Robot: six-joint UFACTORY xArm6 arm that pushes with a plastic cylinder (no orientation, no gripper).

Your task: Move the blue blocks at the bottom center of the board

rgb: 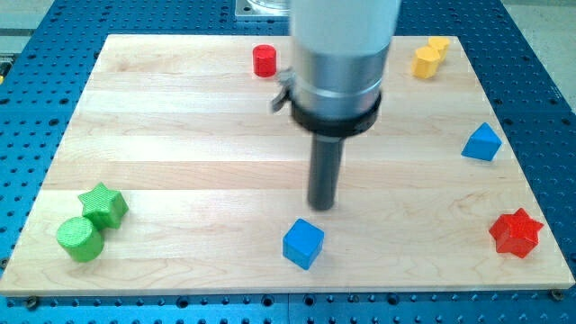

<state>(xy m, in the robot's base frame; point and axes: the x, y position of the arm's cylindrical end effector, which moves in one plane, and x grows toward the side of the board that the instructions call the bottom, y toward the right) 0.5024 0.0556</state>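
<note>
A wooden board (180,117) is carrying small blocks. My tip (322,206) is moving just behind a blue cube (302,243). A blue block (482,142), red star (516,232) and yellow block (429,58) are lying right of it; a red cylinder (264,60), green star (103,204) and green cylinder (80,238) are lying left.

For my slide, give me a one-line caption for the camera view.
My tip moves just behind the blue cube at bottom center; the other blue block sits at the right edge.

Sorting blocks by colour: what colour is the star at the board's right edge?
Red: the star shows clearly in the camera view.
</note>
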